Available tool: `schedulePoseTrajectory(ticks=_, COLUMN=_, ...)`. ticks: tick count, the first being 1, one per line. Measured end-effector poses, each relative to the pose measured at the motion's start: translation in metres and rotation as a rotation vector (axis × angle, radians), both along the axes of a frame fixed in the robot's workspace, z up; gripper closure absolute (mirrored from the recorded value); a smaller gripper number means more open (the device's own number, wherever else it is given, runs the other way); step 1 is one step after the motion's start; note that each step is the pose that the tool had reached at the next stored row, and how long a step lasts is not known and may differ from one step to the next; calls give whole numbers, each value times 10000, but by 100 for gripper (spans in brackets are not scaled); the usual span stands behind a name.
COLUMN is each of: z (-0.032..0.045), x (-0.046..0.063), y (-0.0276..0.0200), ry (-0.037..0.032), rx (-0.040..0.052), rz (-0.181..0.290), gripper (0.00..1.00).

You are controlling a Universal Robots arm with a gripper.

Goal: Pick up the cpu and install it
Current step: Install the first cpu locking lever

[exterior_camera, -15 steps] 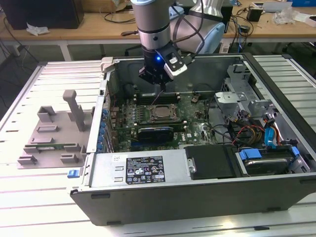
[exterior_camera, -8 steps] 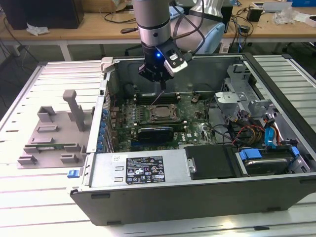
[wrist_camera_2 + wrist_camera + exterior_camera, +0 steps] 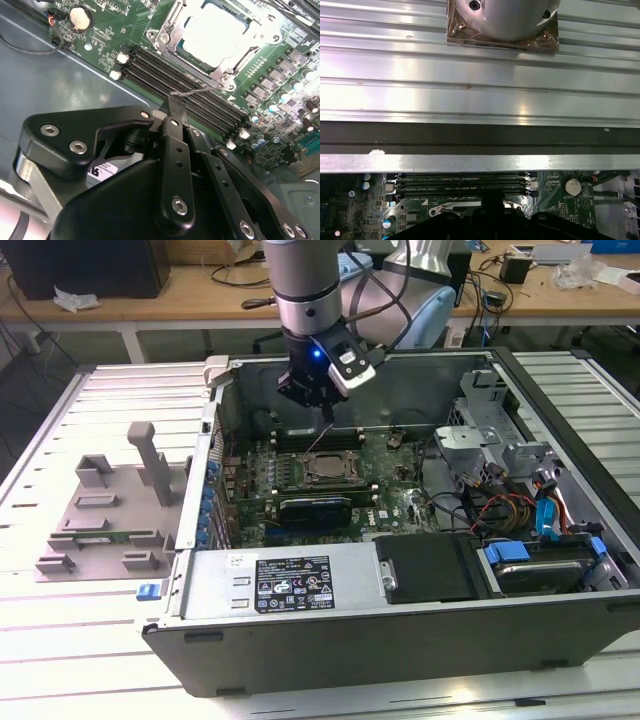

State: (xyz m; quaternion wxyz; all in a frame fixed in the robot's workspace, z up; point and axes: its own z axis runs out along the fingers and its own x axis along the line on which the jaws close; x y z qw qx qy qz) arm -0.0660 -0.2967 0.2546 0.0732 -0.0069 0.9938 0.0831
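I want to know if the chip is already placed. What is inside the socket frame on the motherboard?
The cpu lies inside the socket frame, silver top up, and the gripper hangs above the board. The contacts under the chip are covered.

silver cpu (image 3: 212, 32), green motherboard (image 3: 280, 70), black tool (image 3: 172, 107)

Ribbed silver metal table (image 3: 60, 660) spreads under everything, catching bright glare from overhead light. Behind it runs a long wooden workbench (image 3: 190, 285) on white legs, strewn with black cables (image 3: 240, 275) and crumpled paper (image 3: 75, 300), a dark box (image 3: 85, 265) at the exterior view's left.
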Motion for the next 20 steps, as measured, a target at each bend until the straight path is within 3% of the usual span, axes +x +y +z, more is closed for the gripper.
schedulePoseTrajectory(ticks=6, z=-53, x=-9, y=-31, ry=-1, rx=1, rz=1, gripper=89)
schedulePoseTrajectory(ticks=11, z=-132, x=-8, y=-87, ry=-13, rx=2, rz=-1, gripper=89)
schedulePoseTrajectory(ticks=16, z=-150, x=-6, y=-87, ry=-17, rx=4, rz=-1, gripper=89)
schedulePoseTrajectory(ticks=20, z=-242, x=49, y=-88, ry=-14, rx=0, rz=-1, gripper=89)
